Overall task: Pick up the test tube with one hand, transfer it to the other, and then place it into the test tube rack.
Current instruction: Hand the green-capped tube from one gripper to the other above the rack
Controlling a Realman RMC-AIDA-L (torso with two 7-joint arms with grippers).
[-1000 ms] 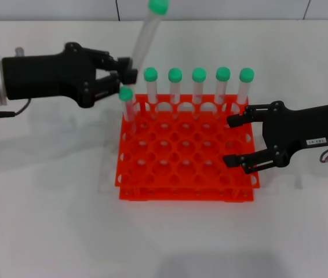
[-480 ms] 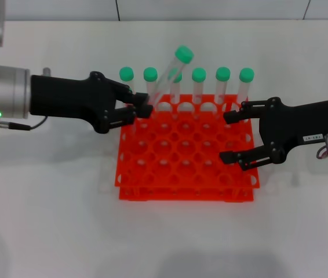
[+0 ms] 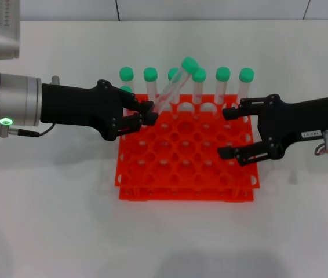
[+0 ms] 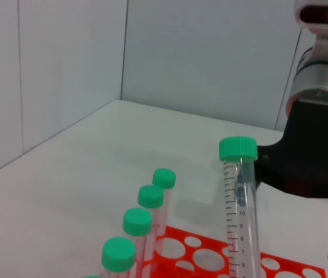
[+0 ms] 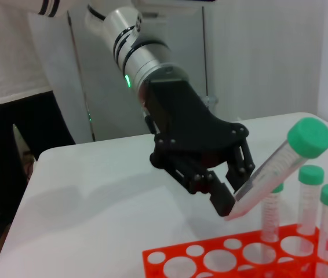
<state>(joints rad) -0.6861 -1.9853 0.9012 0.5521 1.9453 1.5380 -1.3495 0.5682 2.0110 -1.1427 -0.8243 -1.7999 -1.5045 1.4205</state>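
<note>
My left gripper (image 3: pixel 150 113), unlabelled, with a green light on its wrist, is shut on the lower end of a clear test tube (image 3: pixel 172 87). The tube tilts up and right over the back of the orange rack (image 3: pixel 181 194), its green cap (image 3: pixel 190 65) toward my right gripper. My right gripper (image 3: pixel 223 133), with the white label, is open above the rack's right side, a short way from the tube. The left wrist view shows the held tube (image 4: pixel 240 208) close up. The right wrist view shows the left gripper (image 5: pixel 228 202) clamping the tube (image 5: pixel 274 168).
Several green-capped tubes (image 3: pixel 222 87) stand upright in the rack's back row, just behind the held tube; they also show in the left wrist view (image 4: pixel 138 223). The rack sits on a white table (image 3: pixel 48 220), with a wall close behind.
My left gripper has moved right and lower with the tube, tilting it further toward the right gripper. My right gripper has edged slightly left, still open.
</note>
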